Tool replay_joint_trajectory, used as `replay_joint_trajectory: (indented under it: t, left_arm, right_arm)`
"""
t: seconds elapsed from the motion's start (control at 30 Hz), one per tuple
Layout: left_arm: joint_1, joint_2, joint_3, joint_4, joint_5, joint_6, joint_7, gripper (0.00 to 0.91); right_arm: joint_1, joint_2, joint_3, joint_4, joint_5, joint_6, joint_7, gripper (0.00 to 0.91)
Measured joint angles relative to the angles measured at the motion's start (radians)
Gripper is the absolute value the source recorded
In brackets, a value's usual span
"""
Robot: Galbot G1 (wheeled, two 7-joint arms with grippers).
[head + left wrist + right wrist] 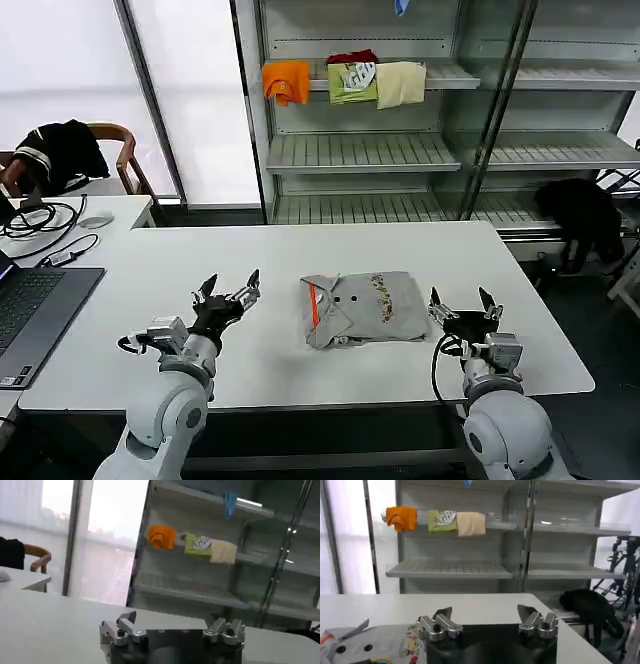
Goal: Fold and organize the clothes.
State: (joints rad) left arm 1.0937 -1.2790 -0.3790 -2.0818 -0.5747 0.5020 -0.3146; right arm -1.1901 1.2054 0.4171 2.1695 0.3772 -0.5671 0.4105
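lying folded crosswise on the table (150,250), collar leftward, the shirt (362,309) sits between 2 open, empty end effectors.

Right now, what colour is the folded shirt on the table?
Light grey shirt, with a red-orange collar stripe; head view shows it best.

Folded grey shirt (363,309) between pincers

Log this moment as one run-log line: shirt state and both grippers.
grey shirt: folded, lying on white table | left gripper: open, beside shirt, empty | right gripper: open, at shirt's other side, empty
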Motion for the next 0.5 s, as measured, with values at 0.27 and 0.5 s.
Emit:
replay_joint_trajectory:
  t: [0.27,0.5]
  left_arm:
    - [-0.01,0.0,-0.003,0.006,-0.007,-0.002,-0.002,0.907]
    - [-0.015,-0.004,0.0,0.016,-0.007,-0.004,0.001,0.907]
  right_arm:
    - [0.003,0.0,0.016,-0.01,0.002,0.003,-0.001,0.907]
    - [0.001,0.0,0.025,-0.02,0.004,0.009,-0.003,0.907]
